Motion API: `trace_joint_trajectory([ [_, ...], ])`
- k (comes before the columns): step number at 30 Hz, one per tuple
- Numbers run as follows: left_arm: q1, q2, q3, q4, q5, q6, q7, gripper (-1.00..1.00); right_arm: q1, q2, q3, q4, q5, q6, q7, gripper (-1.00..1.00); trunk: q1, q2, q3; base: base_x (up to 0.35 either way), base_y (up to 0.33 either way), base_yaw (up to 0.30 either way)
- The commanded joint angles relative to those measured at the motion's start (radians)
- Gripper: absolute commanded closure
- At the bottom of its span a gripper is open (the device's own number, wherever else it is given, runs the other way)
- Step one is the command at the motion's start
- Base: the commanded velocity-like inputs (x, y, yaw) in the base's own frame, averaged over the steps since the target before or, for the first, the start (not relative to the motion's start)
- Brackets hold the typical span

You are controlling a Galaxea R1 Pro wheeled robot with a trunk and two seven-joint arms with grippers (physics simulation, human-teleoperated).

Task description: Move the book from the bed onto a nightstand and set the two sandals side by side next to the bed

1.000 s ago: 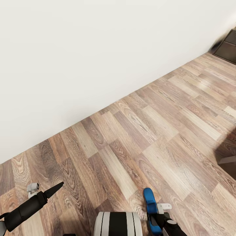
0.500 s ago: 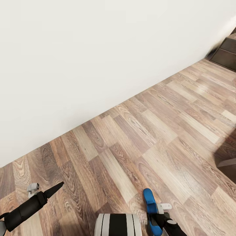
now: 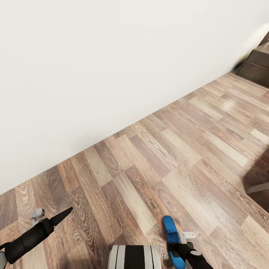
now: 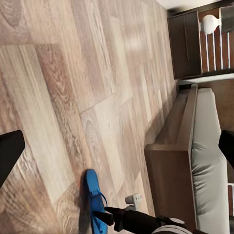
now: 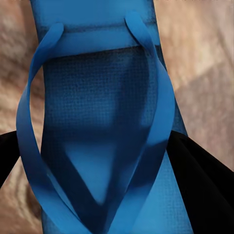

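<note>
Blue sandal (image 5: 105, 126) pinched in right gripper (image 5: 105, 195); left gripper (image 3: 61, 215) probably empty, spread unclear; thin sole could slip loose while crossing wood floor (image 3: 168, 149) toward bed (image 4: 207, 146)

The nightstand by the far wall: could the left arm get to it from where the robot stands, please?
Probably not. The nightstand sits far across bare wood floor, while the left gripper hangs close to the robot's base; nothing blocks the way, but the robot would likely have to drive nearer.
</note>
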Motion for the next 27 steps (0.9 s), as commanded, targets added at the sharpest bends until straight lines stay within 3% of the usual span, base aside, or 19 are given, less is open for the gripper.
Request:
trace_joint_trajectory([
  [1, 0.000, 0.000, 0.000, 0.000, 0.005, 0.007, 0.000, -1.00, 0.000, 0.000, 0.000, -0.002, 0.000, 0.006, 0.001, 1.00, 0.000, 0.000, -0.001, 0.000, 0.000, 0.000],
  [9, -0.001, 0.000, 0.000, -0.001, 0.005, 0.008, 0.000, -1.00, 0.000, 0.000, 0.000, -0.002, 0.000, 0.005, 0.001, 1.00, 0.000, 0.000, -0.001, 0.000, 0.000, 0.000],
  [27, -0.001, 0.000, 0.000, -0.001, 0.005, 0.008, 0.000, -1.00, 0.000, 0.000, 0.000, -0.003, 0.000, 0.005, 0.001, 1.00, -0.008, 0.004, 0.069, 0.000, 0.000, 0.000],
])
